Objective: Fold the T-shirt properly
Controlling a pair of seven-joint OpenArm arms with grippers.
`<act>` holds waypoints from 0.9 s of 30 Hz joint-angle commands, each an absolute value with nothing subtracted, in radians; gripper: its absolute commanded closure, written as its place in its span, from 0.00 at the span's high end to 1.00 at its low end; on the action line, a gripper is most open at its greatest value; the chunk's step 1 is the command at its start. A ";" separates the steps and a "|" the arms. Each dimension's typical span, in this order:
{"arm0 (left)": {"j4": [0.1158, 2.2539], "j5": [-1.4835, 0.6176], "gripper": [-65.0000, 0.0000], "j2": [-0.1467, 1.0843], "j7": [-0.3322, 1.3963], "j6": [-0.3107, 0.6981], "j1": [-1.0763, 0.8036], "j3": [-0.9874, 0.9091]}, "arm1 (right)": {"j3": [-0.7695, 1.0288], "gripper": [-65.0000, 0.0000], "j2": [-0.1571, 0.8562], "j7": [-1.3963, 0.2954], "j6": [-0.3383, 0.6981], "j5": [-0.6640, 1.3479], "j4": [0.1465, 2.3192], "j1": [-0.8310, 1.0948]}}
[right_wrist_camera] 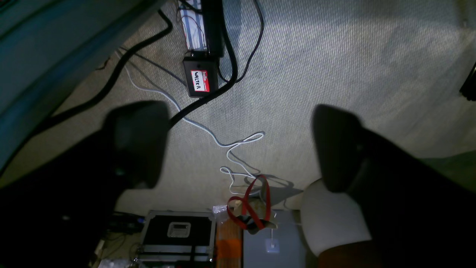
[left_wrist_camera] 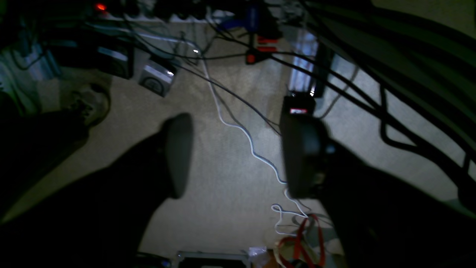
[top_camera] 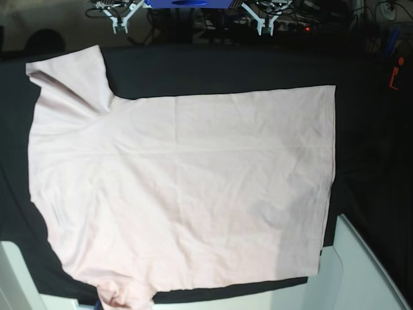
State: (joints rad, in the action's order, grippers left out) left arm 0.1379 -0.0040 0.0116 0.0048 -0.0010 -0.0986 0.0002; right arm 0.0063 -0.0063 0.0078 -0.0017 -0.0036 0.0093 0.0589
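Pink T-shirt lies flat, long side left-right; both grippers parked off-table, jaws apart, the right's wider.

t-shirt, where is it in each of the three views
Base: the T-shirt lies spread flat on the black cloth, filling most of the picture.
Left wrist: not in it, only carpet and cables.
Right wrist: not in it, only carpet and cables.
Shared landmark, wrist views only: the black box with a red label.
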 commanded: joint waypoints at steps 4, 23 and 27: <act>0.171 -0.005 0.60 0.028 0.001 -0.005 -0.134 -0.005 | 0.008 0.94 -0.008 0.007 -0.004 -0.004 0.064 0.097; 0.225 -0.007 0.00 0.030 0.002 -0.005 -0.194 -0.007 | 0.007 0.01 -0.007 0.001 -0.004 -0.004 0.090 0.110; 0.225 -0.007 0.00 0.030 0.002 -0.005 -0.199 -0.007 | 0.007 0.06 -0.005 -0.001 -0.004 -0.004 0.090 0.113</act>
